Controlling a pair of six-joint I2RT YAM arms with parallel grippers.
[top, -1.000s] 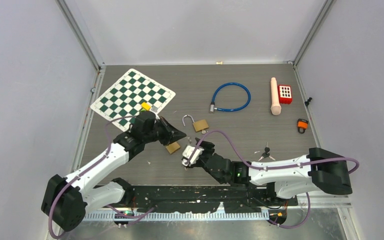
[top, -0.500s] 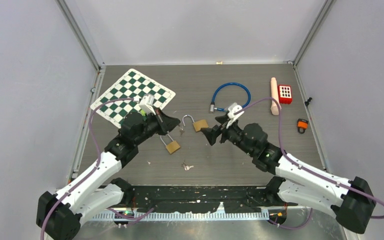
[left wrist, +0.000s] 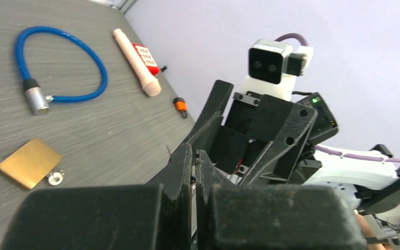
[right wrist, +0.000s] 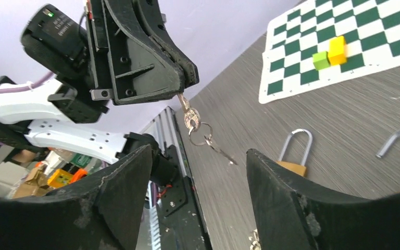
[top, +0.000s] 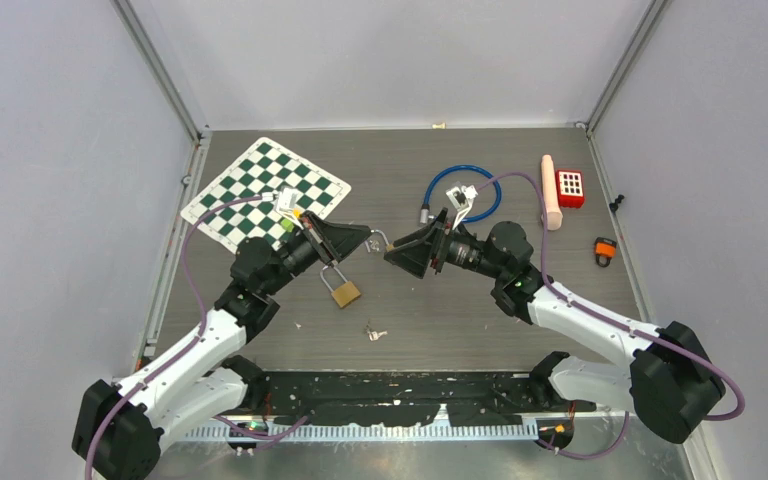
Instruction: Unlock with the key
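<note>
My left gripper is shut on a silver key and holds it above the table. A ring with a second key hangs from it. My right gripper is open and empty. It faces the left gripper tip to tip with a small gap, and the key lies beyond its fingertips. A closed brass padlock lies below the left gripper and also shows in the right wrist view. An open brass padlock lies under the right gripper.
A loose key bunch lies near the front. A chessboard with yellow and green blocks is at the back left. A blue cable lock, a beige cylinder, a red keypad box and a small orange lock are at the right.
My right arm swung from the near table up to the middle and now faces the left gripper. My left gripper rose with the key.
</note>
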